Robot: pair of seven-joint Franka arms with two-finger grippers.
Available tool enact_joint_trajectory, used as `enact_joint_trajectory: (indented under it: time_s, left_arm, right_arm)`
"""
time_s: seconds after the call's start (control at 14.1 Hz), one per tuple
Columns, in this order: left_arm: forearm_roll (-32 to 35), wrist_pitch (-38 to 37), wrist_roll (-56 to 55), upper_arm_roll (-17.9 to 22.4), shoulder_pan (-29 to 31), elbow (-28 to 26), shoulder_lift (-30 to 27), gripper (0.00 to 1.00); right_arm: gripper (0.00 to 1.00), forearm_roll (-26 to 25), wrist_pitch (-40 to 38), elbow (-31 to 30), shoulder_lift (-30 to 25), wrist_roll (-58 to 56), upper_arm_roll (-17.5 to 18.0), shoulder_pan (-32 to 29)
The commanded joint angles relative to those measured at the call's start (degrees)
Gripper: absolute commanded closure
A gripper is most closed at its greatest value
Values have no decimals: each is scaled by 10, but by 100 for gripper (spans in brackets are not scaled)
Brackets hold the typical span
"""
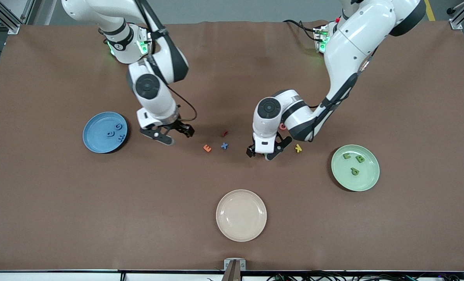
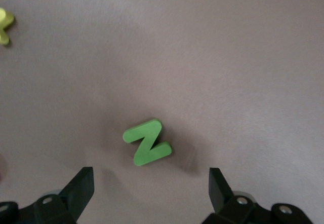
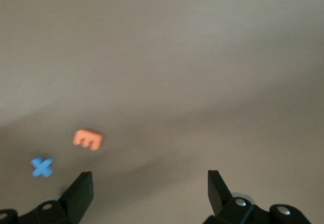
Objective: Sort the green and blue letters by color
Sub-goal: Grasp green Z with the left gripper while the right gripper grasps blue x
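A green letter N [image 2: 147, 142] lies flat on the brown table just ahead of my open left gripper [image 2: 150, 183], which hovers low over it [image 1: 261, 155]; the front view hides this N under the hand. The blue letter X [image 1: 224, 146] [image 3: 42, 166] lies mid-table beside an orange E [image 1: 207, 148] [image 3: 88, 139]. My right gripper [image 1: 177, 136] [image 3: 150, 186] hangs open and empty, between the blue plate and these two letters. The blue plate [image 1: 95, 134] holds three blue letters [image 1: 118, 126]. Three green letters [image 1: 360, 159] rest on the green plate [image 1: 368, 181].
A red letter [image 1: 224, 134] lies a little farther from the front camera than the X. A yellow letter [image 1: 298, 148] [image 2: 4, 26] sits beside the left gripper, and a pink letter [image 1: 282, 126] peeks out by the left arm. A beige plate [image 1: 241, 234] stands nearest the front camera.
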Motion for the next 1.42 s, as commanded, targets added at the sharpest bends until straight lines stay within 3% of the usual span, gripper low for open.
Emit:
enact_joint_trajectory:
  time_s: [0.0, 0.21, 0.36, 0.5, 0.85, 1.35]
  left_arm:
    - [11, -3, -32, 10, -2, 11, 4, 0]
    - [11, -3, -62, 17, -1, 12, 3, 0]
    - [11, -3, -69, 19, 2, 12, 4, 0]
    - [11, -3, -75, 19, 2, 12, 4, 3]
    - [10, -3, -66, 21, 5, 13, 4, 15]
    - [10, -4, -52, 34, 0, 42, 24, 22]
  right_arm:
    - [0, 14, -7, 101, 95, 6, -6, 36]
    - [0, 57, 3, 162, 158, 6, -6, 42]
    - [0, 60, 35, 167, 173, 6, 6, 42]
    - [1, 94, 66, 167, 187, 6, 13, 41]
    - [8, 132, 72, 189, 213, 33, 13, 44]
    - [32, 131, 66, 219, 241, 65, 23, 49]
